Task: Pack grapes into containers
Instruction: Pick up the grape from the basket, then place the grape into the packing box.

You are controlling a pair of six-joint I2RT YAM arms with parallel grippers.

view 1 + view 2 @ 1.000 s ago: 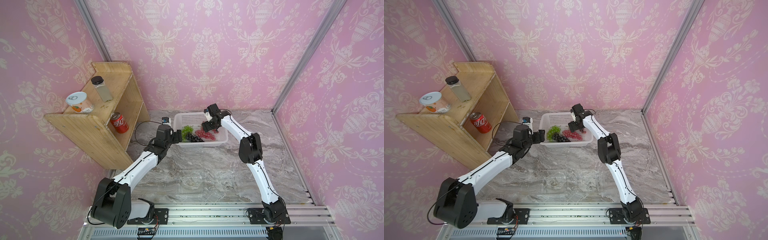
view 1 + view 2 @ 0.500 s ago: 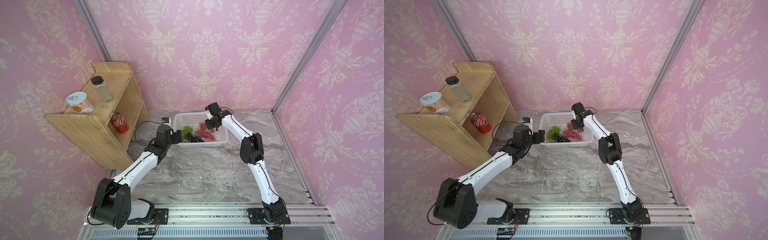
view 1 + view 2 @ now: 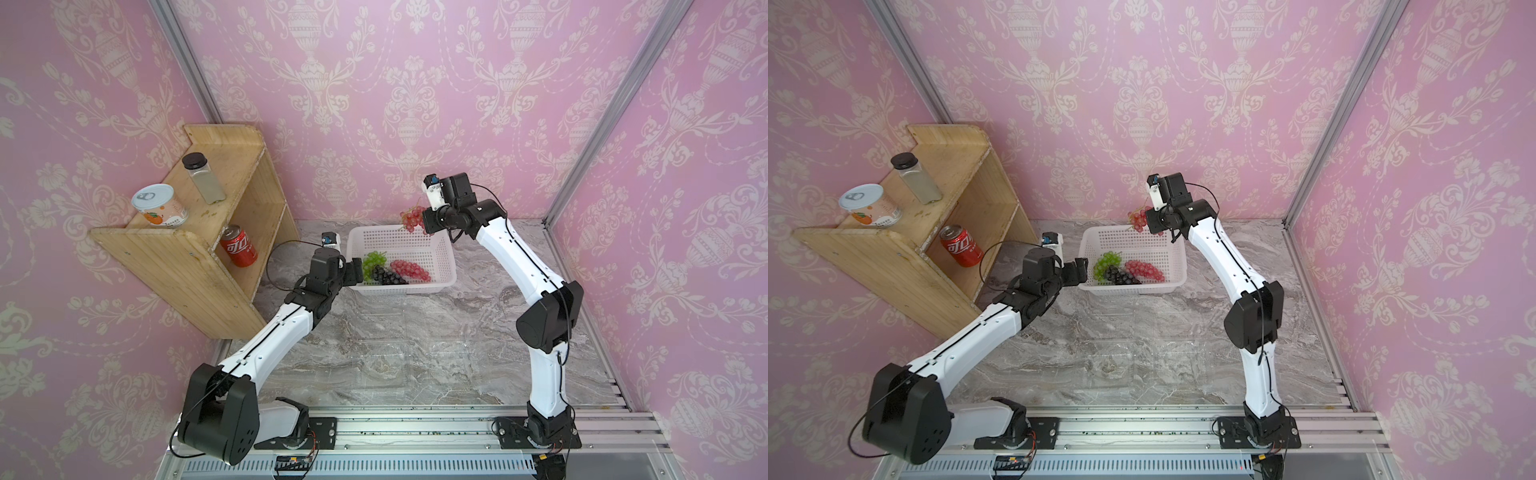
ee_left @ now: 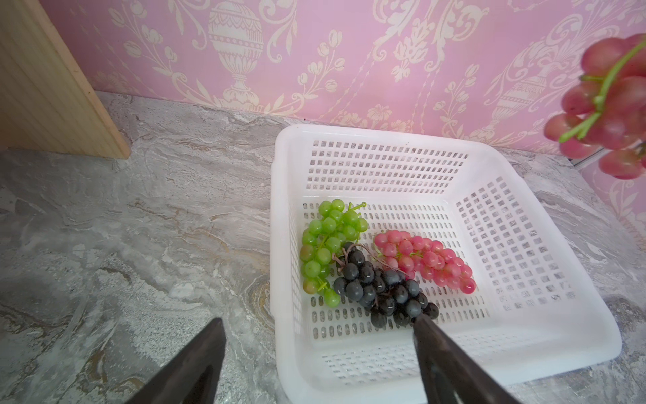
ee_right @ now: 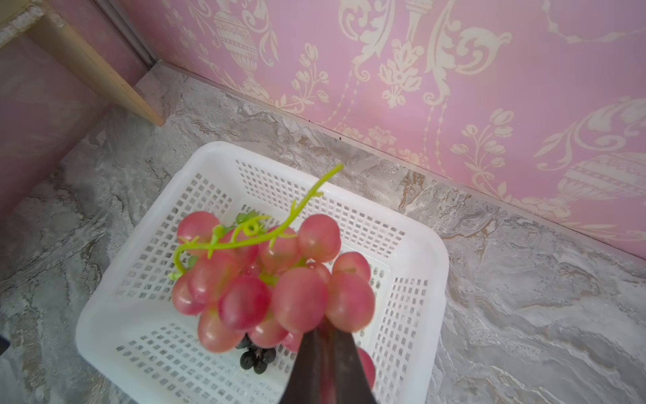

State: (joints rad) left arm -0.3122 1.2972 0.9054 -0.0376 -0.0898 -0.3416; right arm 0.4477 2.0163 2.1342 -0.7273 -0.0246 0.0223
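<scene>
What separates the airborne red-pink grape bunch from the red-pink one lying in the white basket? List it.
The airborne red-pink grape bunch hangs clamped in the right end effector above the white perforated plastic basket; the lying red-pink bunch rests on its floor. The airborne bunch is a compact clump; the lying bunch is long and tapered. Both have round red-pink berries.

The basket point(image 3: 409, 288) is white perforated plastic with a soft sheen. The raised red-pink bunch point(image 5: 279, 290) has smooth, glossy, slightly translucent berries on a plastic-looking green stem. The green bunch point(image 4: 327, 245), dark bunch point(image 4: 381, 290) and lying red-pink bunch point(image 4: 424, 260) shine likewise. The surface point(image 3: 415, 316) is grey, marble-patterned, smooth and faintly reflective. The shelf point(image 3: 183, 266) on the left is pale matt wood with visible grain, and the red can point(image 3: 238, 251) in it is glossy metal. The walls point(image 3: 415, 104) carry matt pink wallpaper.
</scene>
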